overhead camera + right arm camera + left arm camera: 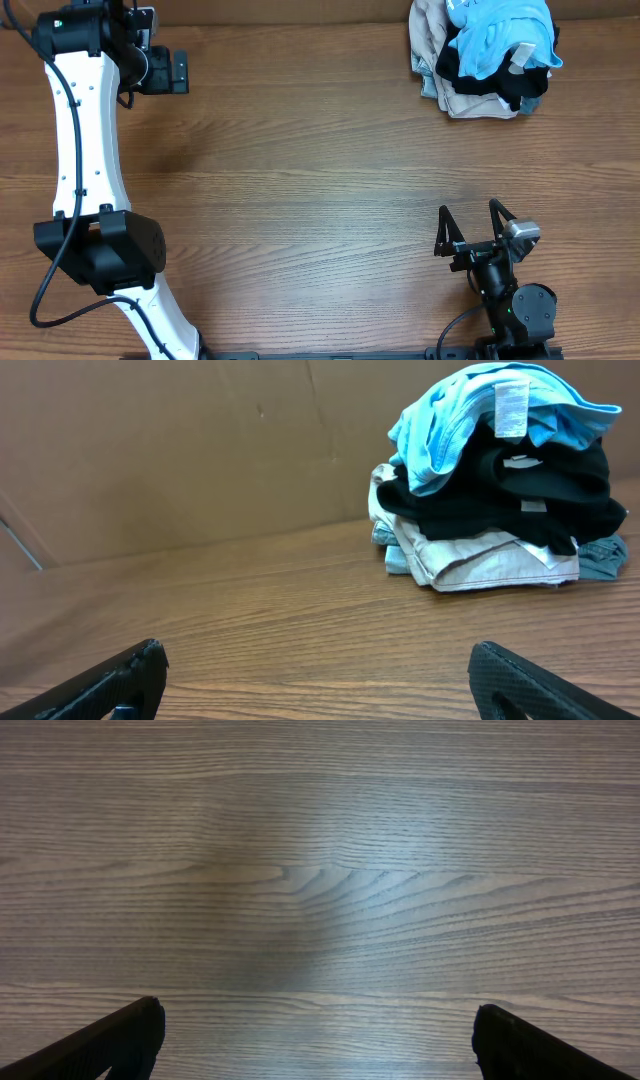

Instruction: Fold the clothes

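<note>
Tabletop (320, 180), light-blue T-shirt (495, 30) at far-right corner

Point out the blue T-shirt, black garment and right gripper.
blue T-shirt (440, 430): right wrist view, bunched left side.
black garment (465, 495): right wrist view, its middle.
right gripper (468, 206): overhead view, midway between fingertips.

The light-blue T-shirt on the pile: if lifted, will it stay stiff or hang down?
The light-blue T-shirt lies crumpled in soft folds, so it will probably hang limp and spread out. It looks thin, so likely light for its size. It drapes over the black garment, so a sideways pull may drag that along.
</note>
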Motion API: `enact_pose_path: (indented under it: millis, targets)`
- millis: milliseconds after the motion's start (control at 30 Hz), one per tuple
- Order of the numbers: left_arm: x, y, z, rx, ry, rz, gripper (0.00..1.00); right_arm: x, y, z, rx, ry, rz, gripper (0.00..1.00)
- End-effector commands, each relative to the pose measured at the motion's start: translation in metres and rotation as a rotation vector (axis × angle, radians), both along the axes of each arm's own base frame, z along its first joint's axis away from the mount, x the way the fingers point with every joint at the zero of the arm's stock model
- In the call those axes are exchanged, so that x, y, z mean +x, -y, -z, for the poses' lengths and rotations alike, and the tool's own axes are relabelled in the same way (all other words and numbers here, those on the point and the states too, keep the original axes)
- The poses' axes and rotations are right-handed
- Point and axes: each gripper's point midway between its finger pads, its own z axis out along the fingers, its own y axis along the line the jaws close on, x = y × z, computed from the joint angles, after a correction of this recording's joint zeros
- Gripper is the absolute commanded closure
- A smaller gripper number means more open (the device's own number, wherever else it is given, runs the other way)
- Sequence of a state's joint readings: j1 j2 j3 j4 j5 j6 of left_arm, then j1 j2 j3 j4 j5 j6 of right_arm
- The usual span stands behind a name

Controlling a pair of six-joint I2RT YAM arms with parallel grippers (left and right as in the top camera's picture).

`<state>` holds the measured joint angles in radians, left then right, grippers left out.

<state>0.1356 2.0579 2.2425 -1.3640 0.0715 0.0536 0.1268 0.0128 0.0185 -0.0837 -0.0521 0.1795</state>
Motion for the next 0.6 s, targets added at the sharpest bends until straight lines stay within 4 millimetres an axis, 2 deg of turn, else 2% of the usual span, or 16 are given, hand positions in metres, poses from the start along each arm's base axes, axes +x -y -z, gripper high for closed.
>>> enact_pose_path:
  millis: [0,267,333,467,500,567]
  targets:
    - [0.0,0.001,0.001,-0.01,-0.001,-0.007,0.0,0.0,0.001,0.002,0.004,0.002,0.006,0.0]
    - [0.0,0.0,0.001,-0.006,-0.002,-0.008,0.0,0.0,0.001,0.002,0.004,0.002,0.006,0.0]
    - [-0.002,0.0,-0.006,-0.005,0.012,-0.008,0.0,0.0,0.001,0.002,0.004,0.002,0.006,0.0]
    - [-0.016,0.003,-0.05,0.012,0.112,-0.007,0.0,0.0,0.001,0.002,0.004,0.002,0.006,0.0]
    - [-0.025,0.004,-0.074,0.019,0.168,-0.006,0.0,0.0,0.001,0.002,0.004,0.002,0.006,0.0]
    - [-0.041,0.006,-0.106,0.029,0.245,-0.007,0.0,0.0,0.001,0.002,0.004,0.002,0.006,0.0]
